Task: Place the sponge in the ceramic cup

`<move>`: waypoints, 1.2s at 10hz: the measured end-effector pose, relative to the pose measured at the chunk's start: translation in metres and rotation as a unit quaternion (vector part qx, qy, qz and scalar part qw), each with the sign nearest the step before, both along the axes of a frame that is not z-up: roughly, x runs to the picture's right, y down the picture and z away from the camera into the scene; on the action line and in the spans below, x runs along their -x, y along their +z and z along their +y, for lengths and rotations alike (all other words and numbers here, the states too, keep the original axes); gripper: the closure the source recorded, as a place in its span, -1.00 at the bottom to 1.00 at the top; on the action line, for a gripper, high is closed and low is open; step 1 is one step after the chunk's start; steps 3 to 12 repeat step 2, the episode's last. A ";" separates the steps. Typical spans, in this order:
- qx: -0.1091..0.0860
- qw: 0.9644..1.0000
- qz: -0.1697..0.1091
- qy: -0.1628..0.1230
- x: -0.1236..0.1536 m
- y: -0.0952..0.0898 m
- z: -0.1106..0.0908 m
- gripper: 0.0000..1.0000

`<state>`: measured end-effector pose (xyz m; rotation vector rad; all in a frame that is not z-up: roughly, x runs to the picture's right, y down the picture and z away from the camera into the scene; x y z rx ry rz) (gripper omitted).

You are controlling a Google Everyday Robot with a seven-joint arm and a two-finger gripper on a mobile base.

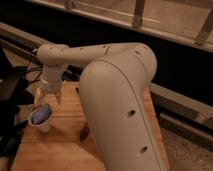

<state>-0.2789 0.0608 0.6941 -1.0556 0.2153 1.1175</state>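
- At the far left, dark equipment (11,91) stands beside the table's edge; what it is cannot be made out.
- A white ceramic cup (39,123) stands upright on the left part of the wooden table (60,146), near its left edge.
- The blue sponge (42,113) sits in the mouth of the ceramic cup, its upper part showing above the rim and leaning a little to the right.
- The gripper (48,100) hangs pointing down, just above the sponge and the cup and slightly to their right. Its two fingers (57,96) are spread apart with a gap between them, and they hold nothing. Whether the tips touch the sponge cannot be told.
- Above the gripper, the pale wrist section rises to a rounded joint, from which the forearm runs to the right.
- A small dark brown object (85,132) lies on the table near the middle, partly hidden by the arm; its kind cannot be told.
- The arm's large white shoulder housing (122,105) fills the middle of the view and covers most of the table's right half.
- Behind the table, a grey metal rail (182,102) runs diagonally down toward the right.
- At the top right, railing posts (139,12) stand on a lit ledge.
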 end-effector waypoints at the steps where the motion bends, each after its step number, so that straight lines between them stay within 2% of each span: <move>1: -0.015 1.000 0.004 -0.004 0.002 -0.011 -0.011 -0.30; 2: -0.032 0.999 0.008 -0.009 0.006 -0.024 -0.023 -0.30; 12: -0.032 0.999 0.008 -0.009 0.006 -0.024 -0.023 -0.30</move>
